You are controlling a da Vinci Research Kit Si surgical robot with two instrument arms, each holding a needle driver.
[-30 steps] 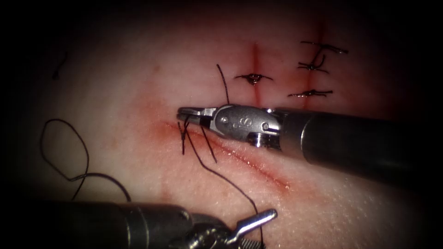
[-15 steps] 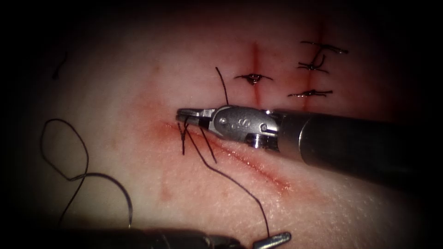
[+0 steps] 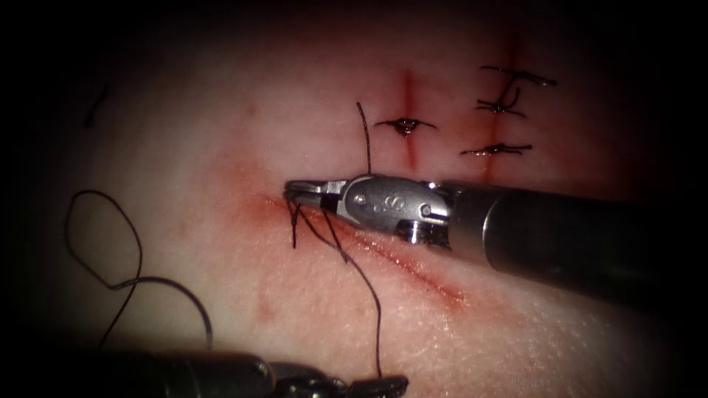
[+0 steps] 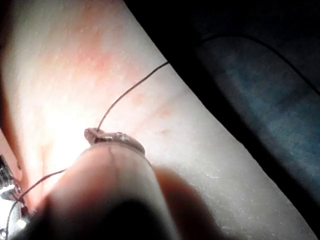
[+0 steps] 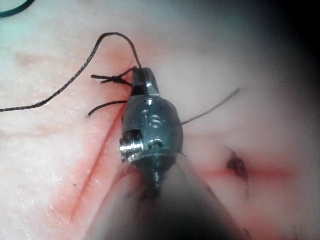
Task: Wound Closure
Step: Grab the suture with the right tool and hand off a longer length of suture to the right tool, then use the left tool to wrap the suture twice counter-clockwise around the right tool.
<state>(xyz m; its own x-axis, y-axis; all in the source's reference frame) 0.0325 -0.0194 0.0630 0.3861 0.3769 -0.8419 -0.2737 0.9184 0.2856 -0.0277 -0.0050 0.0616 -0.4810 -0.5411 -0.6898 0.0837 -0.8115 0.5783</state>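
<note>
While the right tool (image 3: 295, 190) pinches the thread (image 3: 372, 295) at the cut's (image 3: 413, 267) left end, the left tool (image 3: 376, 385) grips its limp, slippery length below.

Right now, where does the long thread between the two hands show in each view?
Endoscope view: the thread runs from the right hand, shut on it at the cut's left end, down to the left hand, which grips it.
Left wrist view: the thread leaves the left hand's tip across the tissue.
Right wrist view: the thread arcs away from the right hand's tip.
Shared landmark: the cut, in the endoscope and right wrist views.
</note>
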